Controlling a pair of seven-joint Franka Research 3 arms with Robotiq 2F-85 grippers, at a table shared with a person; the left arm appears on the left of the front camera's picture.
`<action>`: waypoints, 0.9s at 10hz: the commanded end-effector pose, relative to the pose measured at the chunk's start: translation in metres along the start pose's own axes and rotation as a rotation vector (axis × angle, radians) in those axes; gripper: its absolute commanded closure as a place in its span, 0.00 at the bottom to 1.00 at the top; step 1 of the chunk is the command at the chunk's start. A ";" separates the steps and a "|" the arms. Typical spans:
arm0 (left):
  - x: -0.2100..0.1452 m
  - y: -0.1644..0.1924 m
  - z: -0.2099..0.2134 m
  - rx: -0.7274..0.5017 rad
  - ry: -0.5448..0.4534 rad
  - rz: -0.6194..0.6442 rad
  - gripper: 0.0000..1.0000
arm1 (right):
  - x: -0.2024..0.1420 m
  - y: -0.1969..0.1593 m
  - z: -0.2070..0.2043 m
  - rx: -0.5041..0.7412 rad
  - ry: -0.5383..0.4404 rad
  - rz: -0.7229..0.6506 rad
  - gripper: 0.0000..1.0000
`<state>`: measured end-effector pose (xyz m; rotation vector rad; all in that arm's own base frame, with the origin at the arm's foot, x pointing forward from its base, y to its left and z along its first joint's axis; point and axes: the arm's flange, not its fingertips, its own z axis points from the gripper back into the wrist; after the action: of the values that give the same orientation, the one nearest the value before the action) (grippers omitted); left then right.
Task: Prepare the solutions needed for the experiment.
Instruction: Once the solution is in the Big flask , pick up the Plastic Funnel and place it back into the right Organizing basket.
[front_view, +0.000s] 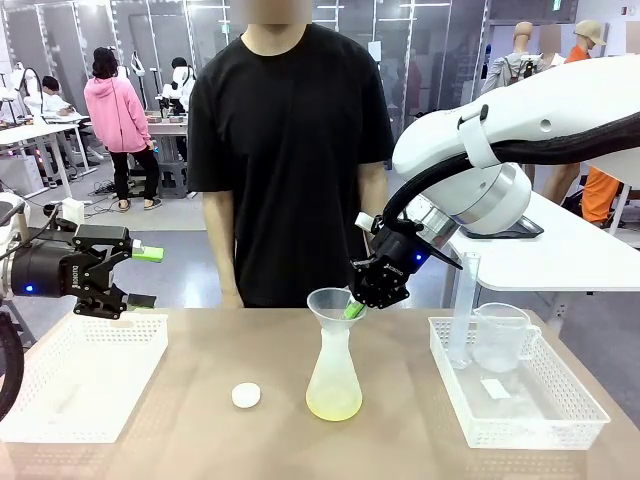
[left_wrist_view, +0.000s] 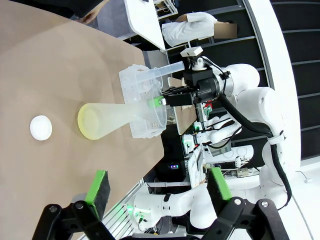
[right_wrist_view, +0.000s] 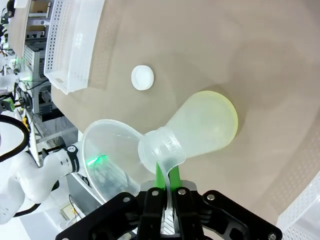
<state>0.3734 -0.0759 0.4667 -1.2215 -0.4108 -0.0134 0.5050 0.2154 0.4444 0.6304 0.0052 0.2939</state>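
A translucent conical flask (front_view: 333, 375) stands mid-table with a shallow layer of the pale yellow solutions (front_view: 333, 405) at its bottom. A clear funnel (front_view: 328, 302) sits in its neck. My right gripper (front_view: 354, 311) reaches in from the right and is shut on the funnel's rim. In the right wrist view the green fingers (right_wrist_view: 160, 176) pinch the thin funnel wall just beside the flask (right_wrist_view: 200, 125). My left gripper (front_view: 148, 277) hovers open above the left tray, holding nothing. Its open pads (left_wrist_view: 100, 187) frame the flask (left_wrist_view: 107, 120) farther off.
A white round cap (front_view: 246, 395) lies on the table left of the flask. An empty white basket tray (front_view: 120, 318) sits at the left. The right tray (front_view: 530, 432) holds a graduated cylinder (front_view: 463, 310) and a clear beaker (front_view: 500, 335). A person stands at the far edge.
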 end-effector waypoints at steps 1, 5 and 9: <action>0.000 -0.003 -0.002 -0.027 -0.009 0.014 0.00 | 0.001 0.007 -0.004 -0.012 -0.006 -0.041 1.00; 0.000 -0.003 -0.002 -0.027 -0.009 0.014 0.00 | -0.007 0.017 0.003 -0.033 -0.006 -0.059 1.00; 0.000 -0.003 -0.002 -0.027 -0.009 0.014 0.00 | -0.022 0.036 0.029 -0.091 -0.034 -0.089 1.00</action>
<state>0.3734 -0.0760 0.4666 -1.2215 -0.4106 -0.0133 0.4872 0.2176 0.4817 0.5863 -0.0129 0.2286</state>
